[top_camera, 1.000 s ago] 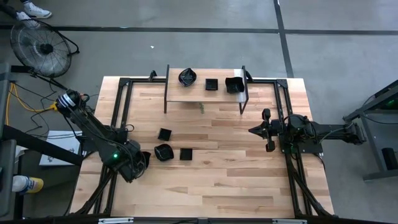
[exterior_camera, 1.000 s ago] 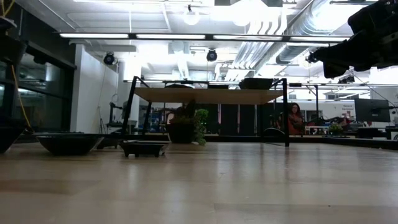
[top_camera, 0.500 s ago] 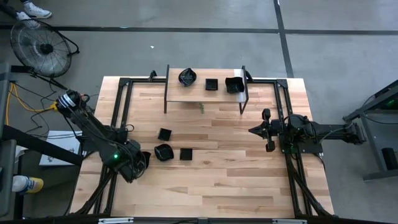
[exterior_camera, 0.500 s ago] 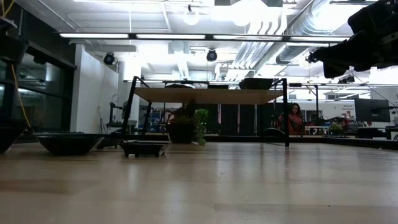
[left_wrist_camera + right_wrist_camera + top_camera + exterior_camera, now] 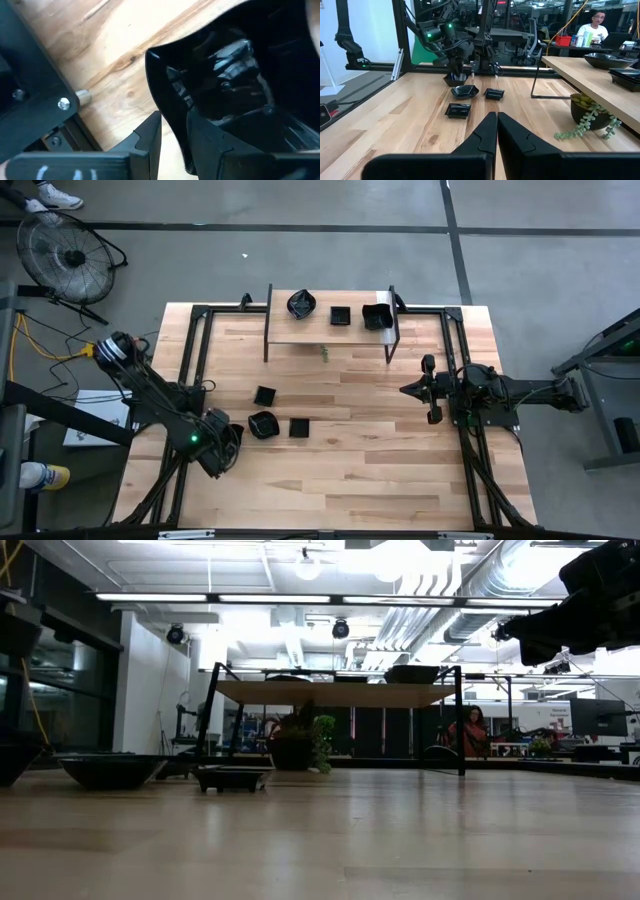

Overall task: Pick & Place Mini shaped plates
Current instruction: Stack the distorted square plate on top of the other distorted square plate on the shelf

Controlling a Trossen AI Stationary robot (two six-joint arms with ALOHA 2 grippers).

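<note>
The left gripper (image 5: 228, 444) stood part open around the rim of a mini shaped plate (image 5: 220, 95) at the table's (image 5: 350, 470) left edge; three more plates (image 5: 276, 418) lay at its two o'clock. The right gripper (image 5: 408, 389) waited shut, well apart.

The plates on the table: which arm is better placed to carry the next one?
Left. Its gripper already has a black plate's rim between its part-open fingers; the right gripper waits shut, far away.
</note>
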